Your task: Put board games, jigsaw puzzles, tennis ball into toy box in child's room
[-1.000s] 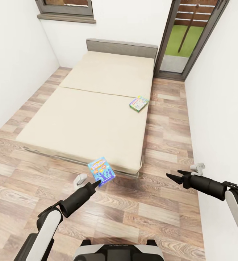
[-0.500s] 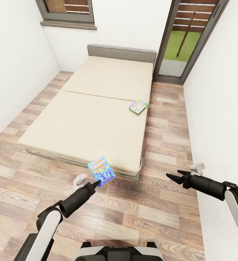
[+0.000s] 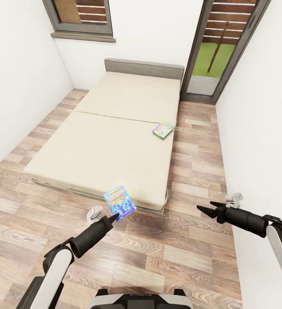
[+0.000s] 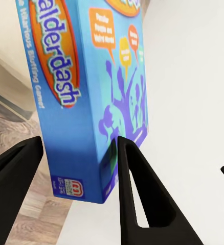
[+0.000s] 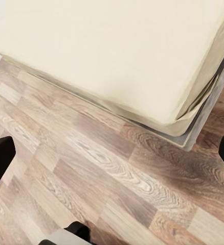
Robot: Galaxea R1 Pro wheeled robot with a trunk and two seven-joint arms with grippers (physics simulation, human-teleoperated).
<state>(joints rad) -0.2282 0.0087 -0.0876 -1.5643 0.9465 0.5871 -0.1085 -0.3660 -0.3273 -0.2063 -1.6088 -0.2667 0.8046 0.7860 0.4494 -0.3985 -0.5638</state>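
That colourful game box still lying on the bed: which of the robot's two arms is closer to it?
Right. The right gripper hovers open over the floor, on the box's side of the bed. The left gripper, farther away near the foot of the bed, holds a blue box.

Blue game box (image 4: 86, 97) top cut off in left wrist view, bed game (image 3: 163, 129) print unreadable

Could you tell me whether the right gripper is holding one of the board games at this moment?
No, the right gripper is open and empty above the wood floor, while the left gripper holds the blue board game.
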